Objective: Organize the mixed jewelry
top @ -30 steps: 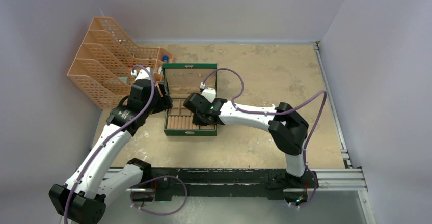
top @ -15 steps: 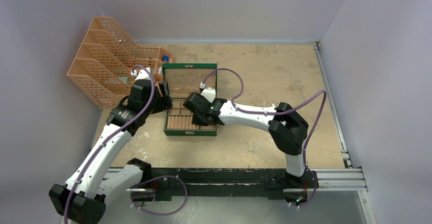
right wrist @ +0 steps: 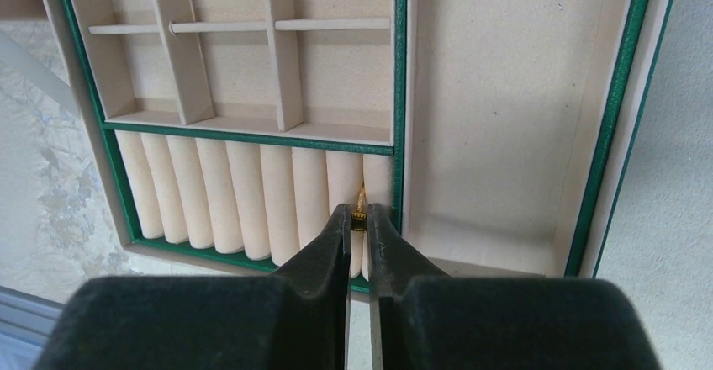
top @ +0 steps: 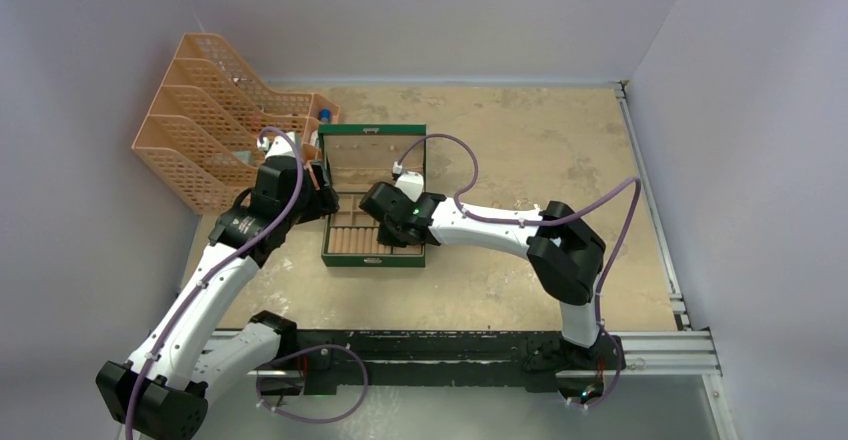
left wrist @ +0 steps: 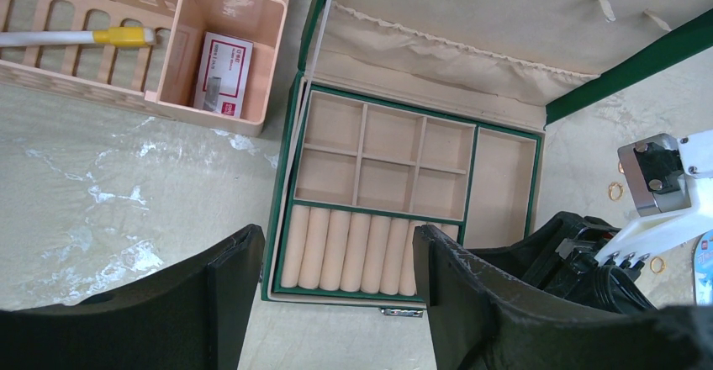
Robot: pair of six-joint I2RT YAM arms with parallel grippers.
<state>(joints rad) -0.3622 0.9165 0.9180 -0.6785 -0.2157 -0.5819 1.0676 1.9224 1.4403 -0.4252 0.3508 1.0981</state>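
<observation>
Gold ring [right wrist: 360, 208] is pinched edge-on by right gripper [right wrist: 359, 220], in line with last roll slot [right wrist: 362, 172]; left gripper [left wrist: 336, 248] is seen open.

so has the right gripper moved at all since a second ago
No. In the top view the right gripper stays over the same front right corner of the green box, pinching a gold ring.
</observation>
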